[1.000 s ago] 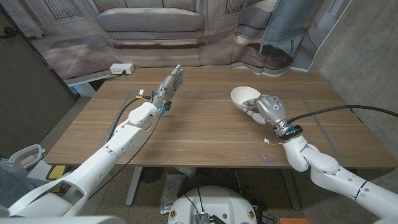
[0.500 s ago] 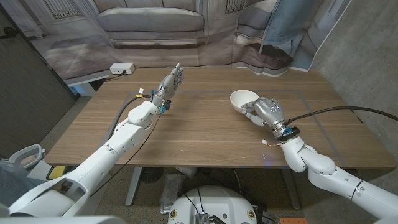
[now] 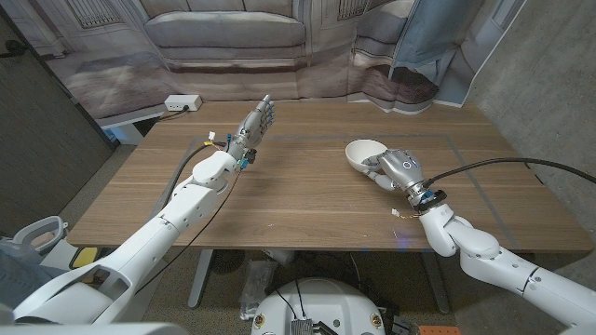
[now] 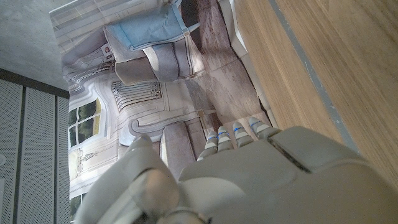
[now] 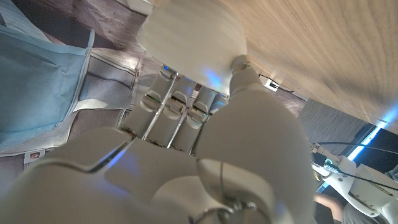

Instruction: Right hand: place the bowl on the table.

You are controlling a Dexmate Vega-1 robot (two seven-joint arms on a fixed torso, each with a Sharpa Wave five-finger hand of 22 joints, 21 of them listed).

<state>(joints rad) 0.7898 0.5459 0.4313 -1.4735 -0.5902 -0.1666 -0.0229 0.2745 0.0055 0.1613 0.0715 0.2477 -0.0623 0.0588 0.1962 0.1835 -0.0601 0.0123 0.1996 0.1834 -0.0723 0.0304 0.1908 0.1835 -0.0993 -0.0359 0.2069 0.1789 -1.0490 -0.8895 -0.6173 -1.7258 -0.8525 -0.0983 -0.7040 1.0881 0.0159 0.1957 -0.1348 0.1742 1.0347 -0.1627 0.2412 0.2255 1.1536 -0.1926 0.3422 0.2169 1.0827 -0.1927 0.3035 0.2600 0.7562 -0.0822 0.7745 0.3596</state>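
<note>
Well, from where I stand the job looks nearly done but not finished. The right hand (image 3: 399, 167) grips the white bowl (image 3: 365, 152) by its near side, fingers curled around the wall, and the bowl sits low over the right half of the wooden table (image 3: 307, 200), tipped slightly with its opening facing up. I judge it to be at or almost at the surface; the head view does not let me tell whether its base actually touches the wood. What is left, as I read it, is to settle the bowl level and let go, then draw the hand away.

The right wrist view shows the bowl (image 5: 193, 43) from underneath, held against the fingers (image 5: 171, 109), but the contact between bowl and table is hidden behind the hand's own bulk. The thumb's grip is also hard to make out there.

The left hand (image 3: 257, 123) is held on edge well above the left half of the table, fingers straight, spread a little and holding nothing. In the left wrist view its back (image 4: 273, 180) fills only the lower part, leaving what lies ahead in view.
</note>
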